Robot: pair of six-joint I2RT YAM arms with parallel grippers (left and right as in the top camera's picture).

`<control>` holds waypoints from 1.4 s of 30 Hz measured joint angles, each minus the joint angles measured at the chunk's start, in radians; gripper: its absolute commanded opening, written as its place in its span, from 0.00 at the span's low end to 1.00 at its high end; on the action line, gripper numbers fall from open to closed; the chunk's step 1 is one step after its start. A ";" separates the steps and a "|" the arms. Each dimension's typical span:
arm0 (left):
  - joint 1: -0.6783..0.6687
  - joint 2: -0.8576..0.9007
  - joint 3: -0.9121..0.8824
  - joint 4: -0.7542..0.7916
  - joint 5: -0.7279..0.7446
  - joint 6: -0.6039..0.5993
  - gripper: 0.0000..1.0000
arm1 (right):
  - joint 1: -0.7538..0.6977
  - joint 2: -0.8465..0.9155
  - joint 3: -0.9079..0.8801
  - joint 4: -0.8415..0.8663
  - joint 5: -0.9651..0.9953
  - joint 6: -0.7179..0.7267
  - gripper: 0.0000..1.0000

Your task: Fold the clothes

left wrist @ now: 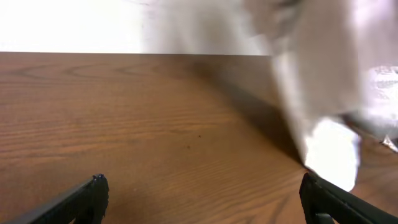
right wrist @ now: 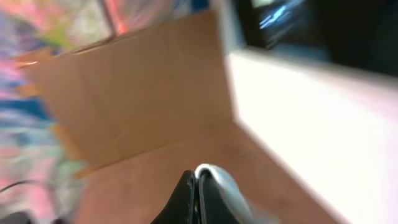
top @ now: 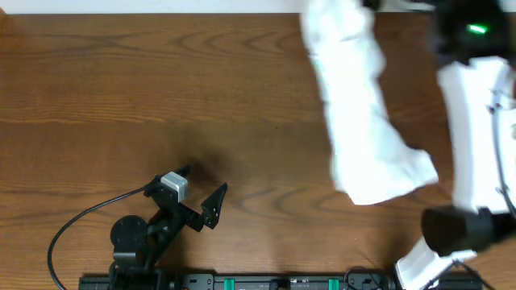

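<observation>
Bright, even light fills the overhead view. The surface point(top: 121, 80) shows sharp grain, and a soft shadow lies beside the left end effector point(top: 205, 179). The white cloth point(top: 363, 121) is smeared by motion and nearly blown out. In the left wrist view it is blurred and casts a dark shadow on the wood. The right wrist view is streaked with blur throughout.

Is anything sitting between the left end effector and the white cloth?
Nothing visible does. Only bare table lies between the open left end effector and the cloth.
</observation>
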State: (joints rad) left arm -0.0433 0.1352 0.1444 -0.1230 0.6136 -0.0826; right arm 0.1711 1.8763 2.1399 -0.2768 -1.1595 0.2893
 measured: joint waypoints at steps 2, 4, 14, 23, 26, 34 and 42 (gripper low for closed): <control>0.000 0.000 0.000 0.000 0.000 0.000 0.98 | 0.056 0.049 -0.004 -0.004 -0.030 0.008 0.01; 0.000 0.000 0.000 0.000 -0.001 0.000 0.98 | 0.103 0.075 -0.008 -0.018 -0.046 0.014 0.01; 0.000 0.000 0.000 0.000 -0.005 0.000 0.98 | 0.272 0.085 -0.007 -0.341 0.043 -0.126 0.01; 0.000 0.000 0.000 -0.050 0.089 0.000 0.98 | 0.318 0.085 -0.007 -0.433 0.186 -0.234 0.01; 0.000 0.000 0.000 -0.087 0.106 0.000 0.98 | 0.317 0.085 -0.007 -0.433 0.204 -0.248 0.01; 0.000 0.000 0.000 -0.135 0.083 0.000 0.98 | 0.337 0.056 -0.007 -0.427 0.317 -0.249 0.01; 0.000 0.000 0.030 -0.132 -0.108 -0.005 0.98 | 0.426 -0.092 -0.008 -0.361 0.585 -0.246 0.01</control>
State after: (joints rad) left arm -0.0433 0.1356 0.1745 -0.2546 0.5056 -0.0872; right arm 0.5972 1.7844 2.1323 -0.6376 -0.5743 0.0437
